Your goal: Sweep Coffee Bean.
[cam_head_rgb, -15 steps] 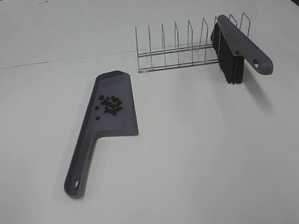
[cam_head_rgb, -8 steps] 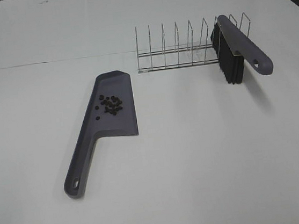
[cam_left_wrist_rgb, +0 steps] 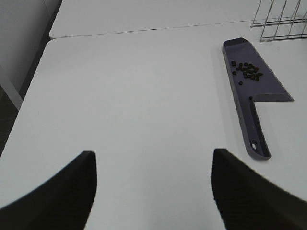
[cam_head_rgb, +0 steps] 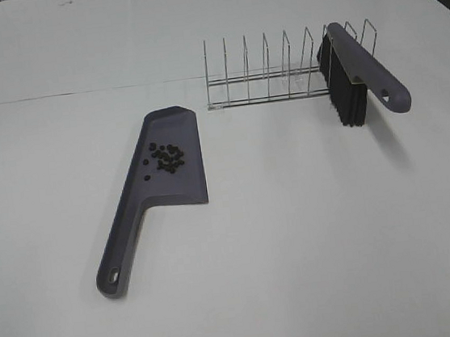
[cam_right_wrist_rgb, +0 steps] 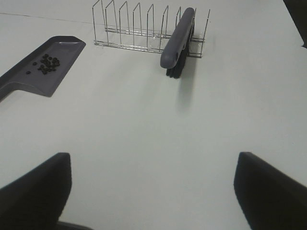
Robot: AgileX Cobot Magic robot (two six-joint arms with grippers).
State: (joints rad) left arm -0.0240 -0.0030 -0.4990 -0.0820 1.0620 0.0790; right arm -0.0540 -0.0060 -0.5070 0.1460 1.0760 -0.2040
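Note:
The coffee beans (cam_head_rgb: 166,157) lie in a small cluster on the pan of the grey dustpan (cam_head_rgb: 173,180), which lies flat on the white table, handle toward the front left. They also show in the left wrist view (cam_left_wrist_rgb: 246,70) and the right wrist view (cam_right_wrist_rgb: 46,63). The grey brush (cam_head_rgb: 362,67) with black bristles rests in the wire rack (cam_head_rgb: 267,74). No gripper shows in the exterior view. My left gripper (cam_left_wrist_rgb: 152,191) is open and empty, well short of the dustpan (cam_left_wrist_rgb: 249,96). My right gripper (cam_right_wrist_rgb: 152,191) is open and empty, well short of the brush (cam_right_wrist_rgb: 178,42).
The wire rack (cam_right_wrist_rgb: 139,26) with several slots stands at the back of the table, right of the dustpan. A seam between two tabletops (cam_head_rgb: 78,93) runs across behind the dustpan. The table's left edge (cam_left_wrist_rgb: 33,91) shows in the left wrist view.

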